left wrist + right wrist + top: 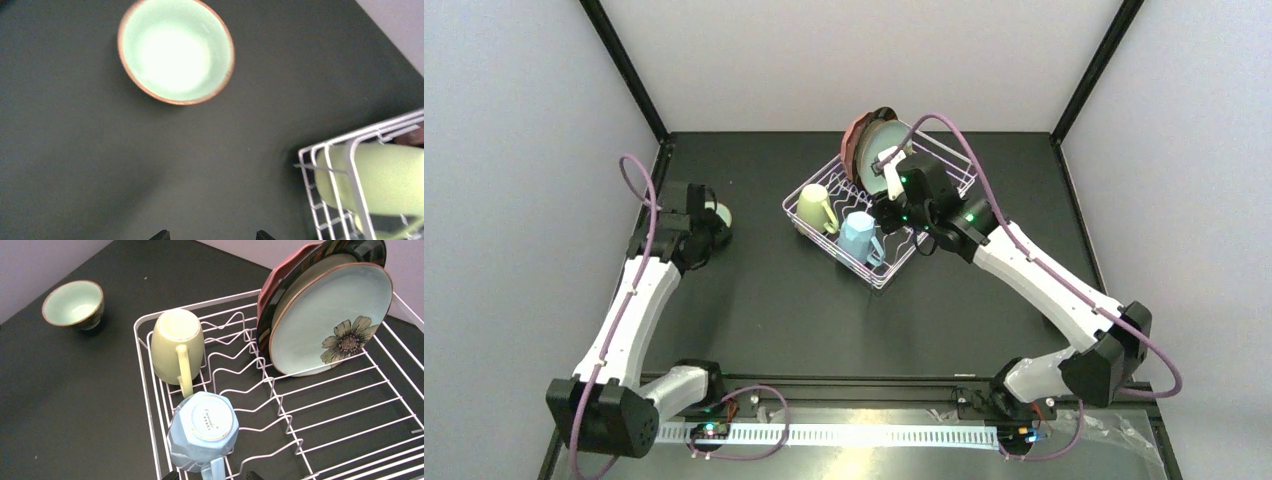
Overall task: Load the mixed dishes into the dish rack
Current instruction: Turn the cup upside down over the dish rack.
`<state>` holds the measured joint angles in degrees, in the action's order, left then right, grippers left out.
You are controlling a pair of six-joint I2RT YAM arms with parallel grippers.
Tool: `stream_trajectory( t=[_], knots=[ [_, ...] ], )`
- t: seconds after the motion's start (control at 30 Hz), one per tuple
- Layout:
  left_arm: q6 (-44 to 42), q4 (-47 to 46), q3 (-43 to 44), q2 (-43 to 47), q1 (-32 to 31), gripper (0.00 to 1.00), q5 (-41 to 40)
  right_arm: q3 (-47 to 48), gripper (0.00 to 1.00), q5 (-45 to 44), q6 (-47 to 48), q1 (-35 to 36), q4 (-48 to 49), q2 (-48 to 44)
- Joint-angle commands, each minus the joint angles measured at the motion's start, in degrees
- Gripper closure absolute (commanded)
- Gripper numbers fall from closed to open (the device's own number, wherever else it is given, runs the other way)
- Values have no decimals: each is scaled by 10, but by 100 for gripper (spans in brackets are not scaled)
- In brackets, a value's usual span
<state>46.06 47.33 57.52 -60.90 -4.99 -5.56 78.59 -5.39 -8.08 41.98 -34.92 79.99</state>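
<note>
The dish rack (pixel 809 186) (pixel 145 390) is a white wire basket at the table's middle back. A cream mug (pixel 819 208) (pixel 177 345) and a light-blue mug (pixel 859 236) (pixel 202 432) lie upside down in it. At its far end stand three plates on edge: pink (pixel 280 280), dark-rimmed (pixel 350 250) and mint flowered (pixel 330 320). My right gripper (pixel 886 215) (pixel 211 476) hovers open above the blue mug, with the mug's handle below the gap. A pale-green bowl (pixel 176 50) (pixel 721 214) sits on the table left of the rack. My left gripper (pixel 709 232) (pixel 212 236) is open and empty just short of the bowl.
Black posts and grey walls close the table's back and sides. The rack's near-left corner (pixel 350 150), with the cream mug (pixel 380 175) behind its wires, shows at the right in the left wrist view. Dark tabletop (pixel 804 320) lies between the rack and the arm bases.
</note>
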Motion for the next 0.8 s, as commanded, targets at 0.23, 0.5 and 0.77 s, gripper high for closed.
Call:
stream_trajectory(
  t=[0.23, 0.5, 0.77],
  knots=[
    [-51, -10, 56, -104, -3, 2, -159, -15, 25, 24, -9, -3, -11, -66],
    [-118, -35, 102, -215, -3, 1, -157, -22, 25, 29, -8, -3, -24, -94],
    [-152, -90, 137, -276, -1, 1, -150, -31, 25, 33, -8, -3, -28, -106]
  ],
)
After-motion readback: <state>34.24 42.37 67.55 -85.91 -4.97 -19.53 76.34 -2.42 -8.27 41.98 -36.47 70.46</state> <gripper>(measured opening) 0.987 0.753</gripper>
